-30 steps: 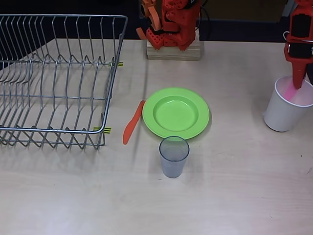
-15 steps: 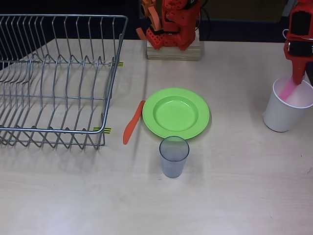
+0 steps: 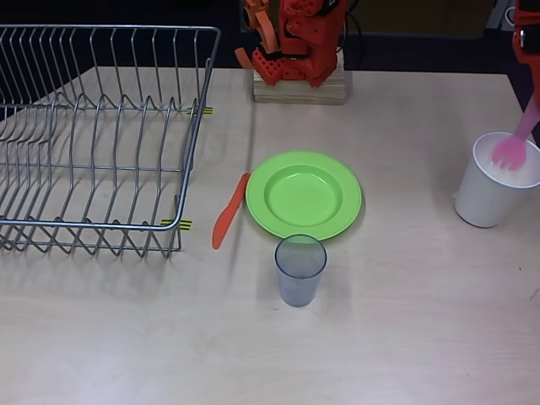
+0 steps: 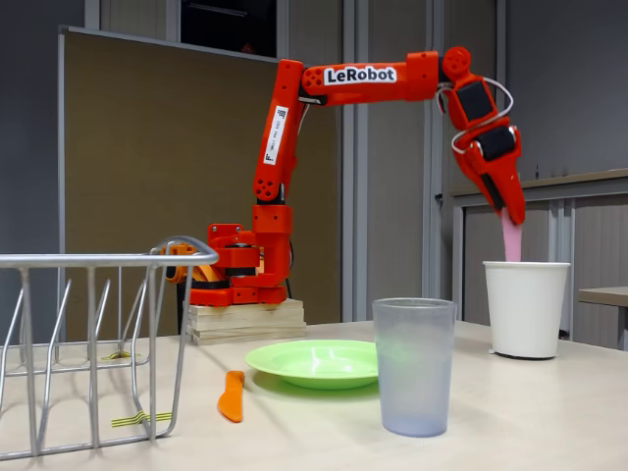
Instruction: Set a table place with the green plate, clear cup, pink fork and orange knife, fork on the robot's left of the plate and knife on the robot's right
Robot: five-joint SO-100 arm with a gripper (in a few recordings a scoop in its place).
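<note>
The green plate (image 3: 304,196) (image 4: 316,361) lies mid-table. Touching its left rim in the overhead view is the orange knife (image 3: 229,211) (image 4: 231,394). The clear cup (image 3: 299,268) (image 4: 414,365) stands upright just in front of the plate. At the far right, my gripper (image 4: 511,208) is shut on the handle of the pink fork (image 3: 513,145) (image 4: 510,240). The fork hangs tines down over the mouth of a white cup (image 3: 494,187) (image 4: 525,306). In the fixed view its lower end is hidden behind the cup's rim.
A wire dish rack (image 3: 101,135) (image 4: 93,334) fills the left of the table. The arm's wooden base block (image 3: 299,86) (image 4: 245,320) stands at the back edge behind the plate. Bare tabletop lies between the plate and the white cup.
My gripper has risen, pulling the pink fork up out of the white cup until its tines show above the opening.
</note>
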